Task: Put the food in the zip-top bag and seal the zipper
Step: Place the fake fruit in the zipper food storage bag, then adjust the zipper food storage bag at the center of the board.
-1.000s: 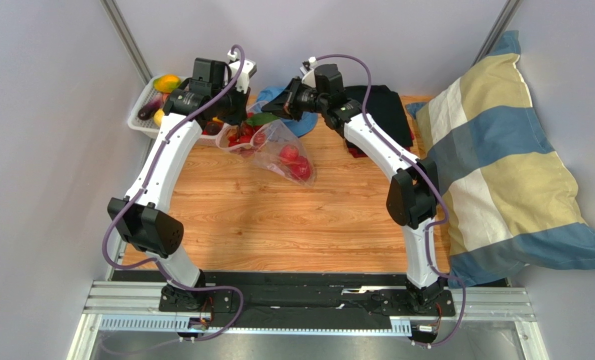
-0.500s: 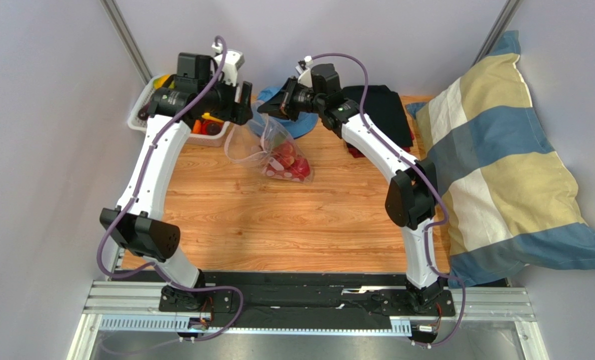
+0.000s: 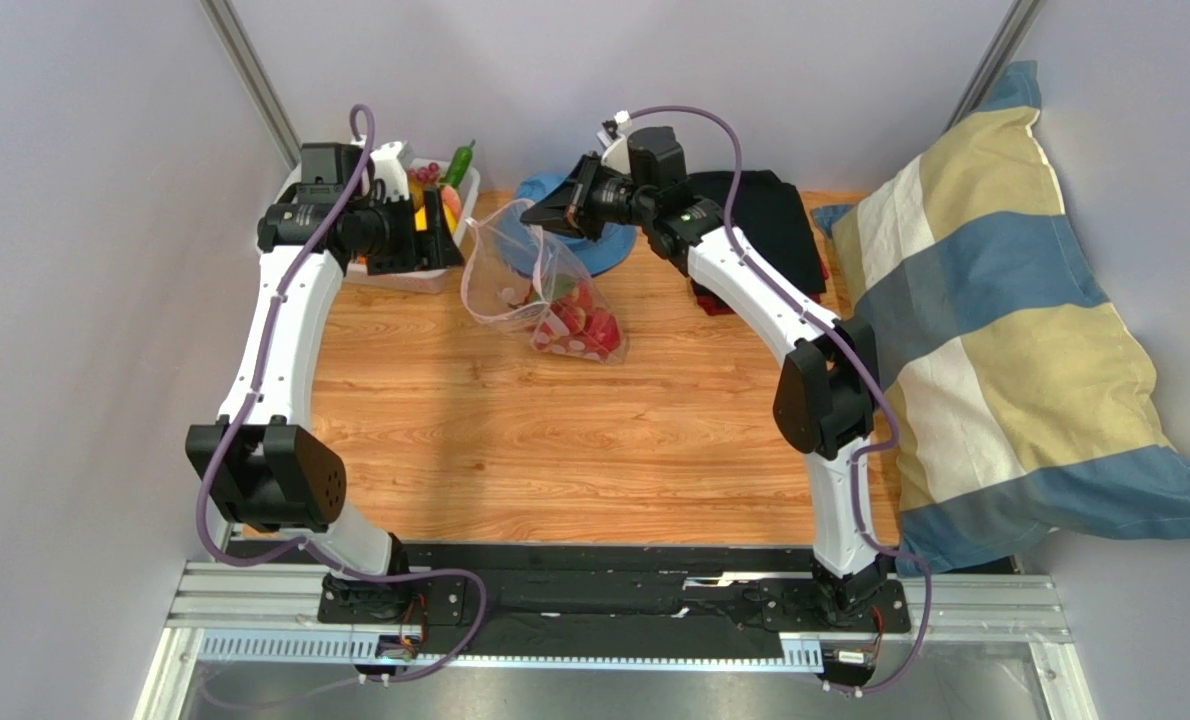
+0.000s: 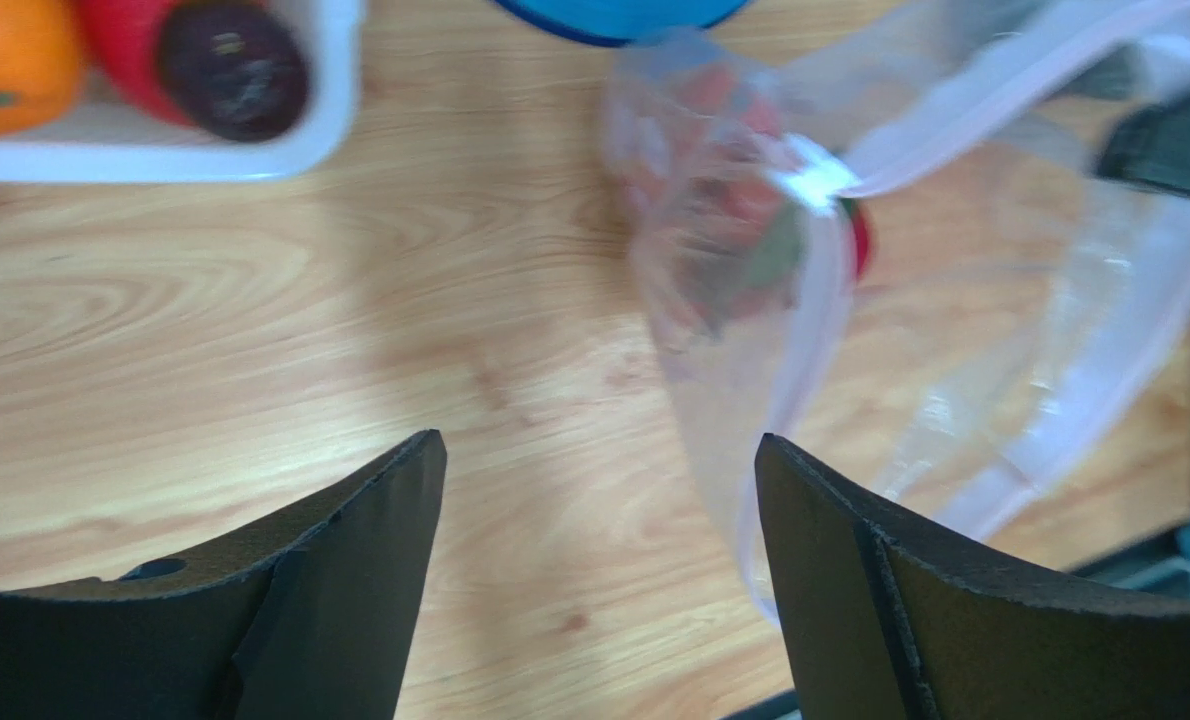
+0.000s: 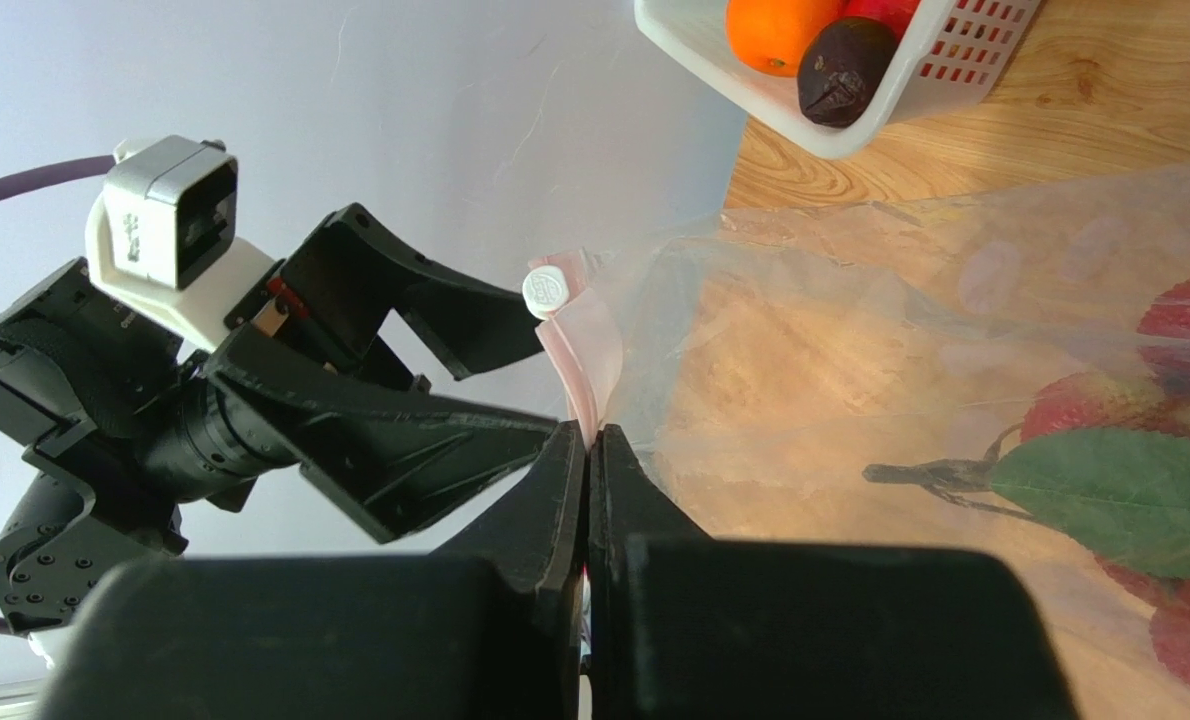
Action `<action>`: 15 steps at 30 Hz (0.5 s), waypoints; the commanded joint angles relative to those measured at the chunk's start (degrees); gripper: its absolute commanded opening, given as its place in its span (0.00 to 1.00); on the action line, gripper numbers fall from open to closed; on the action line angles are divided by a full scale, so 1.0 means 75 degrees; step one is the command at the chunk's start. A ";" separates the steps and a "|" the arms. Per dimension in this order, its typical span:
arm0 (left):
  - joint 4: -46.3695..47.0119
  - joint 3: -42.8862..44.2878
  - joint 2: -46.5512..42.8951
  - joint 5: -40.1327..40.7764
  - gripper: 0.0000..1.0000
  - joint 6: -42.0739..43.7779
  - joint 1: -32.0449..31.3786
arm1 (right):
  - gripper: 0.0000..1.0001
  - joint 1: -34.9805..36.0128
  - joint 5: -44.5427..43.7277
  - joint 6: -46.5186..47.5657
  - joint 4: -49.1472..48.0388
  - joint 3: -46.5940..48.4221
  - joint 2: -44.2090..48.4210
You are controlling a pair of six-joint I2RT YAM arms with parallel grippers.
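The clear zip-top bag [image 3: 523,278] hangs open from my right gripper [image 3: 538,218], which is shut on its pinkish zipper [image 5: 574,353] strip. Red food [image 3: 579,327] with a green leaf [image 5: 1142,495] lies in the bag's bottom on the table. My left gripper [image 3: 410,236] stands open and empty, just left of the bag and by the white basket [image 3: 451,192]. In the left wrist view its jaws [image 4: 598,450] frame bare wood, with the bag [image 4: 736,270] at the right. More food stays in the basket: an orange [image 4: 8,60] and a dark purple piece [image 4: 233,60].
A blue hat [image 3: 594,248] lies behind the bag, and a black cloth [image 3: 767,210] lies at the back right. A large striped pillow [image 3: 1007,330] fills the right side. Grey walls and metal posts stand close behind the basket.
My left gripper opened, let go of the red food with the green leaf into the bag and swung left towards the basket. The bag still hangs from the right gripper alone, with its food slid to the bottom.
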State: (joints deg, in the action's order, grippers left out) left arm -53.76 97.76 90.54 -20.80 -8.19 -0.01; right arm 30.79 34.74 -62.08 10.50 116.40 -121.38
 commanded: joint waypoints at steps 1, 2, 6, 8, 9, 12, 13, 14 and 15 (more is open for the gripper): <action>0.0452 -0.0318 -0.0528 -0.1492 0.81 -0.0478 -0.0115 | 0.00 -0.0132 0.0090 0.0134 -0.0228 -0.0086 0.0598; 0.0685 -0.0690 -0.0750 -0.1551 0.79 -0.0537 -0.0174 | 0.00 -0.0144 0.0090 0.0133 -0.0217 -0.0109 0.0610; 0.0898 -0.1268 -0.0928 -0.1188 0.71 -0.0701 -0.0631 | 0.00 -0.0190 0.0149 0.0122 -0.0217 -0.0203 0.0680; 0.0653 -0.1175 -0.0777 -0.0767 0.68 -0.0737 -0.0947 | 0.00 -0.0226 0.0161 0.0145 -0.0217 -0.0344 0.0785; 0.0617 -0.1117 -0.0752 -0.0708 0.66 -0.0725 -0.1041 | 0.00 -0.0249 0.0161 0.0145 -0.0205 -0.0414 0.0832; 0.0804 -0.0789 -0.0670 -0.1092 0.32 -0.0923 -0.1135 | 0.00 -0.0343 0.0172 0.0204 -0.0205 -0.0823 0.1101; 0.0781 -0.0393 -0.0612 -0.1152 0.21 -0.0959 -0.1135 | 0.00 -0.0366 0.0184 0.0227 -0.0193 -0.0917 0.1149; 0.0793 -0.0157 -0.0519 -0.1211 0.05 -0.0959 -0.1135 | 0.00 -0.0366 0.0184 0.0274 -0.0158 -0.1092 0.1300; 0.0793 0.0077 -0.0483 -0.1269 0.00 -0.0959 -0.1124 | 0.00 -0.0413 0.0184 0.0309 -0.0147 -0.1175 0.1383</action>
State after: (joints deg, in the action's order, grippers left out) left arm -50.76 90.35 86.15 -27.97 -13.98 -8.88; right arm 28.77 35.24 -61.49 10.44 110.08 -116.92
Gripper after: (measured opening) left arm 0.126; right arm 0.008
